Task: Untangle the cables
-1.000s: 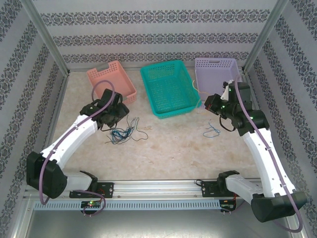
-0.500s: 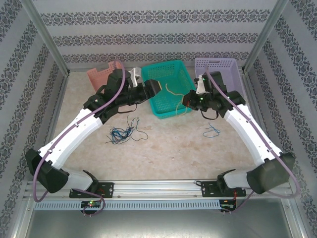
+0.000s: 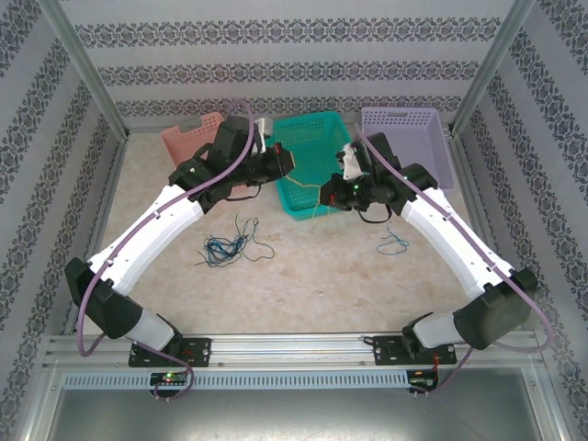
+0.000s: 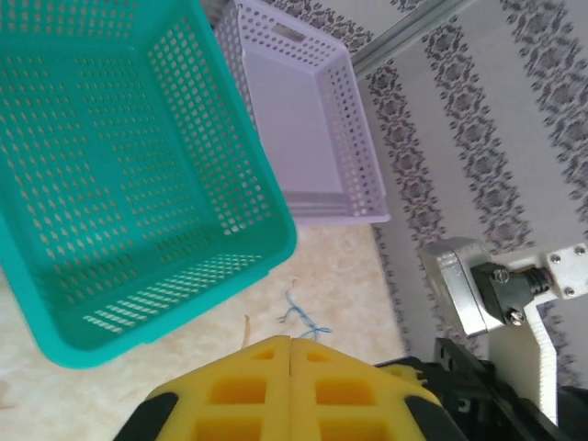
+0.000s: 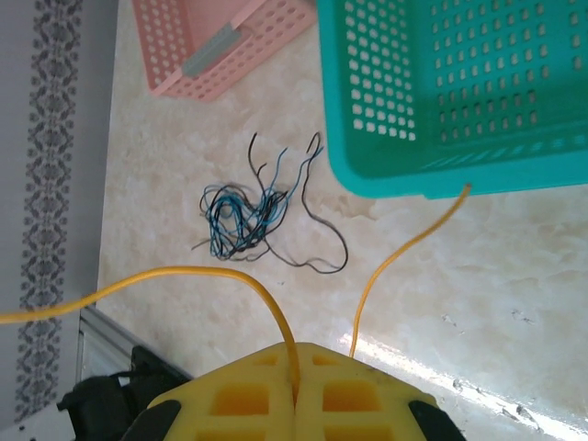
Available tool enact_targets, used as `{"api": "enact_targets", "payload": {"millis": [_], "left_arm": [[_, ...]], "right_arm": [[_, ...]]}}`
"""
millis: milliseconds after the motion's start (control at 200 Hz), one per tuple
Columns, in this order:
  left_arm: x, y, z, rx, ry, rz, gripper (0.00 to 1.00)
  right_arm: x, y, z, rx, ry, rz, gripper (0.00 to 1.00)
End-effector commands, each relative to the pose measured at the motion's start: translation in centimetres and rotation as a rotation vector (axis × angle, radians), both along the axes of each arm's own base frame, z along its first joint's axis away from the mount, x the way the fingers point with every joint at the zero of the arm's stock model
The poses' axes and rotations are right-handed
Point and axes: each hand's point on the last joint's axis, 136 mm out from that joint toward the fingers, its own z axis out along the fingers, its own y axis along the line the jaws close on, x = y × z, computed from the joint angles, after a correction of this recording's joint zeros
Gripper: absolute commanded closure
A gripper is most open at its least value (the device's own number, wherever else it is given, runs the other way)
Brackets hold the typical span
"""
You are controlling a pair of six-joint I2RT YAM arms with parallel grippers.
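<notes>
Swung inward, right pincer [image 5: 294, 367] grips yellow cable [image 5: 197, 268] mid-length.

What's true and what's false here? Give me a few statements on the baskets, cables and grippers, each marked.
1. The right gripper is shut on a yellow cable. True.
2. The teal basket stands between the pink basket and the lavender basket. True.
3. The cable tangle lies inside the teal basket. False: it lies on the table, outside every basket.
4. The left gripper gapes wide open. False: its pads are pressed together.
</notes>
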Motion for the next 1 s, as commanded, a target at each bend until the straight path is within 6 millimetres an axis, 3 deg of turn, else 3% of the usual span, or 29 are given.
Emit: {"api": "enact_targets", "payload": {"millis": [0, 220, 350, 385, 460, 490, 510, 555, 699, 834, 919, 994], "left_arm": [[0.9, 0.7, 1.5, 0.07, -0.066, 0.029, 1.0], [3.1, 0.1, 4.1, 0.035, -0.138, 0.02, 1.0], [4.2, -0.8, 4.5, 0.017, -0.14, 0.0, 1.0], [4.3, -1.0, 4.8, 0.005, -0.137, 0.0, 0.88], [4.5, -1.2, 5.6, -0.02, -0.139, 0.008, 0.37], [4.6, -1.0, 6.0, -0.025, -0.142, 0.021, 0.27], [4.5, -0.7, 6.2, -0.026, -0.144, 0.033, 0.14], [4.4, 0.0, 6.8, -0.025, -0.151, 0.067, 0.0], [3.8, 3.5, 7.7, 0.01, -0.143, 0.204, 0.0], [2.9, 7.5, 6.5, 0.049, -0.081, 0.327, 0.0], [2.3, 8.6, 4.7, 0.026, -0.033, 0.348, 0.1], [1.9, 8.2, 2.4, -0.054, 0.038, 0.329, 0.25]], "right_arm": [[-1.6, 1.3, 0.2, 0.008, 0.01, 0.097, 1.0], [-4.4, 3.2, -0.7, 0.016, 0.034, 0.219, 1.0], [-3.7, 2.9, 0.1, 0.062, 0.028, 0.168, 1.0], [-3.0, 2.6, 0.5, 0.086, 0.031, 0.14, 1.0], [-1.5, 1.7, 1.5, 0.14, 0.035, 0.072, 1.0], [-0.8, 1.4, 2.1, 0.167, 0.036, 0.048, 1.0], [-0.4, 1.2, 2.3, 0.185, 0.039, 0.032, 1.0], [0.5, 0.6, 3.2, 0.227, 0.039, 0.003, 1.0], [2.9, -1.1, 4.7, 0.284, 0.042, -0.064, 1.0], [4.8, -2.6, 5.3, 0.303, 0.037, -0.126, 1.0], [6.1, -3.3, 5.6, 0.317, 0.026, -0.157, 1.0], [6.9, -3.4, 6.2, 0.331, 0.015, -0.166, 1.0]]}}
